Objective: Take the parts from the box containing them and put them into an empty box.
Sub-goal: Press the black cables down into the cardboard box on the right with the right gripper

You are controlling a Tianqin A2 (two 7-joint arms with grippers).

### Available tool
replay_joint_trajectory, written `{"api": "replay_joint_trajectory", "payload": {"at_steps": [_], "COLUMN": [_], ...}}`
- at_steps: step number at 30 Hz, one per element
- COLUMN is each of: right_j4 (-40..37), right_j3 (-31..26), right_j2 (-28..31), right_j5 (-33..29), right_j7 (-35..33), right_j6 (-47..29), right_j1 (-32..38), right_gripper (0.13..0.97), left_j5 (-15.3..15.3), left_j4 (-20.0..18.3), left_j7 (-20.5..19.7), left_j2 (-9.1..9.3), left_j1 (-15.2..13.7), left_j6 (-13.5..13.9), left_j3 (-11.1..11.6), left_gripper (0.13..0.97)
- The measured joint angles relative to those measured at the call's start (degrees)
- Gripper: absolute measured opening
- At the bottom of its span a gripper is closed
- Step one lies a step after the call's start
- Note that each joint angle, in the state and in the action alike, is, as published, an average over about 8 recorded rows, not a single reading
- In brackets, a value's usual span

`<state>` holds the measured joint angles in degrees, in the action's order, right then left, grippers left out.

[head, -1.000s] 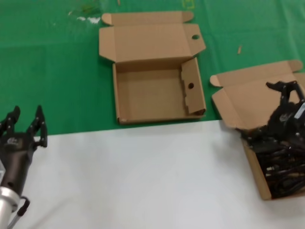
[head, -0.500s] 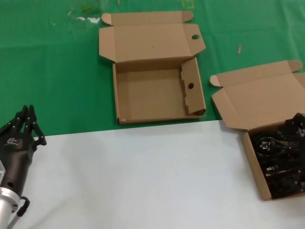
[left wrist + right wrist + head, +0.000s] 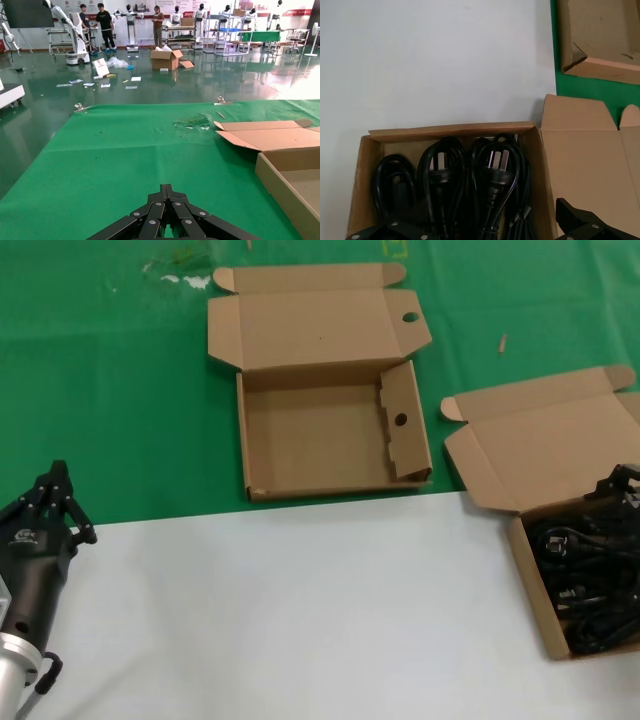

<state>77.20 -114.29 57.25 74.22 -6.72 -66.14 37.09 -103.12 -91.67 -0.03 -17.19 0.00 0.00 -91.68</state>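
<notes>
The left pincer [image 3: 57, 502] sits low at the near left, over the line where the white part of the surface [image 3: 300, 610] meets the green cloth [image 3: 110, 390]. Its fingers are pressed together into one point now; a second ago they were spread wide, and half a second ago nearly closed. At the near right, the box with the plain lid [image 3: 530, 455] lies open at the edge of the head view, full of black power cords [image 3: 590, 585]. The right pincer [image 3: 622, 482] has come down low over the far right side of that box, and only a small black tip shows; a second ago it was higher above the box. In the right wrist view its two dark fingertips [image 3: 580, 220] stand apart, holding nothing, above the cords [image 3: 470, 185]. Farther back, in the middle of the green cloth, the empty box [image 3: 320, 440] with round holes has not moved and has nothing in it.
</notes>
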Motion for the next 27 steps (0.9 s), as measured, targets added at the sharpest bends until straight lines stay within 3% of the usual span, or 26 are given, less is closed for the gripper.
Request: {"api": "replay_joint_trajectory", "payload": {"at_steps": [5,9,27], "right_j4": [-2.5,-4.9,-13.4], "right_j3": [-1.1,-1.7,-3.3], "right_j2": [-1.9,-3.3,-7.2], "right_j5": [-1.5,-2.2,-2.9], "right_j7": [-1.3,-2.5,-5.8], "right_j6": [-0.1,0.5,1.4], "right_j1": [2.0,3.0,6.8], "right_gripper": [0.85,0.85,0.489], "left_j5": [0.0,0.0,0.0], "left_j4": [0.0,0.0,0.0], "left_j7": [0.0,0.0,0.0], "left_j2": [0.0,0.0,0.0], "left_j1": [0.0,0.0,0.0], "left_j6": [0.0,0.0,0.0], "left_j3": [0.0,0.0,0.0], "left_gripper": [0.14,0.14,0.14]}}
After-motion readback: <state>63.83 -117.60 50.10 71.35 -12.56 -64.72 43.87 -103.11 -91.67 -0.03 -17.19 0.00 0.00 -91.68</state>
